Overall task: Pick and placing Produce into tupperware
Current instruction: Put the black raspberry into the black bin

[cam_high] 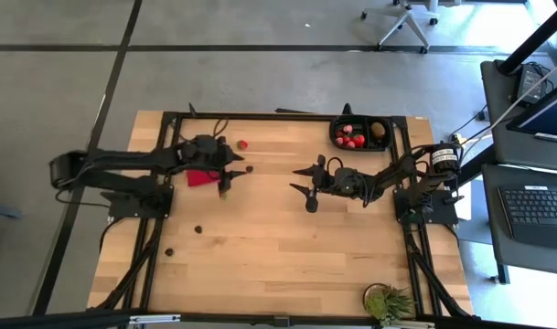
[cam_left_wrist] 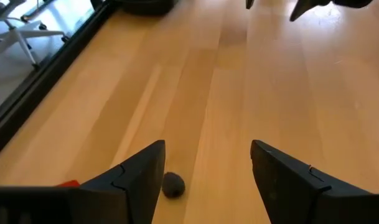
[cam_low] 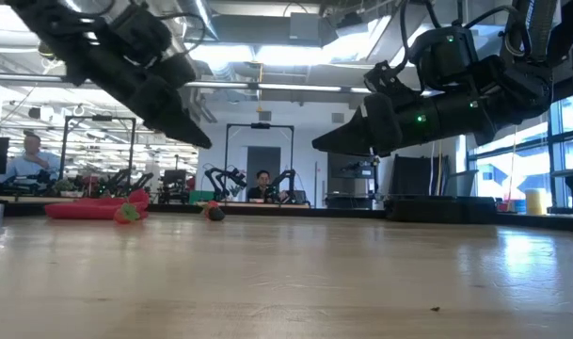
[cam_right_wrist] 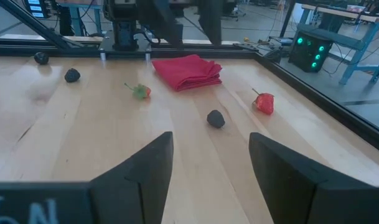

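Two claws of mine are over the table, both parted and empty. My left gripper (cam_high: 230, 174) hangs near the red cloth (cam_high: 201, 177), and only my left wrist view shows how close the dark round piece (cam_left_wrist: 173, 185) lies, on the wood just beside one of my fingers (cam_left_wrist: 141, 176). From above, that same piece (cam_high: 250, 168) is a mere speck beside the cloth. My right gripper (cam_high: 307, 185) hovers over the middle of the table, fingers spread, facing the left arm. Its wrist view lays out what the overhead picture barely resolves: the folded cloth (cam_right_wrist: 188, 71), a red strawberry piece (cam_right_wrist: 264, 102) off to one side, a smaller red and green piece (cam_right_wrist: 140, 91), and dark round pieces scattered on the wood (cam_right_wrist: 215, 119) (cam_right_wrist: 71, 75).

The tupperware (cam_high: 362, 132) sits at the far right corner of the table, already holding several red pieces (cam_high: 349, 137) and a brown lump (cam_high: 377, 131); only the high view looks into it. The low view shows both arms raised off the wood.

A spiky green plant (cam_high: 388, 302) stands at the near right edge, well apart from both claws. The black frame rail (cam_high: 287, 115) borders the far edge. Bare wood lies open between my two grippers and across the near half of the table.
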